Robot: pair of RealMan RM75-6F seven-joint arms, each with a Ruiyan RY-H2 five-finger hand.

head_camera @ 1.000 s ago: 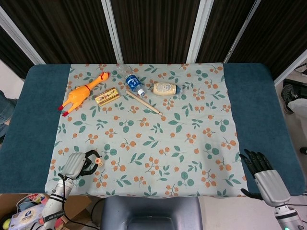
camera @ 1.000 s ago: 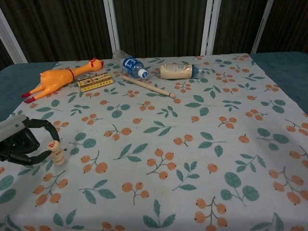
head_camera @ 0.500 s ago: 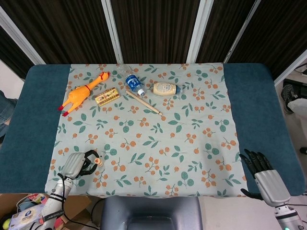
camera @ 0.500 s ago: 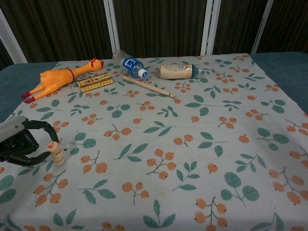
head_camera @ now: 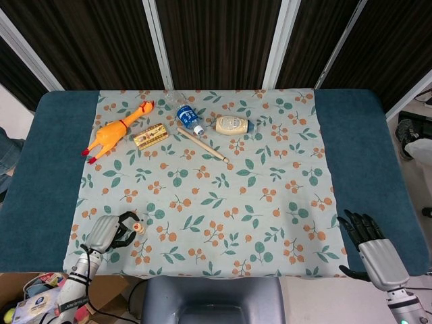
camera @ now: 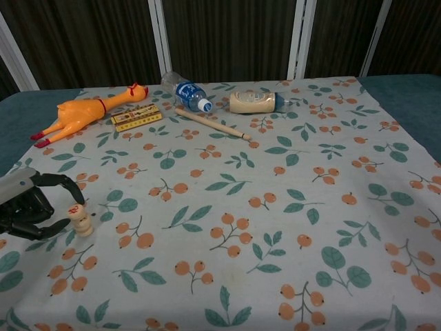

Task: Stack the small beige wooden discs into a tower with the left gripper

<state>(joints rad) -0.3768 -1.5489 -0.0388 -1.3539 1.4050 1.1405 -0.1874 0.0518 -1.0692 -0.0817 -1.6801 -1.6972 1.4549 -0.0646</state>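
A short tower of small beige wooden discs stands on the patterned cloth at the near left; its top disc bears a red mark and sits a little askew. The head view shows the same tower near the cloth's front left corner. My left hand lies just left of it, fingers arched in a C toward the tower and thumb low, with a small gap and nothing held. The head view has my left hand beside the stack. My right hand rests off the cloth at the near right, fingers apart and empty; the chest view does not show it.
At the far side of the cloth lie an orange rubber chicken, a gold flat box, a blue-labelled bottle, a wooden stick and a beige squeeze bottle. The table's blue edge flanks the cloth.
My left hand has eased back a little to the left, away from the disc tower. The tower stays standing. The right hand has not moved.
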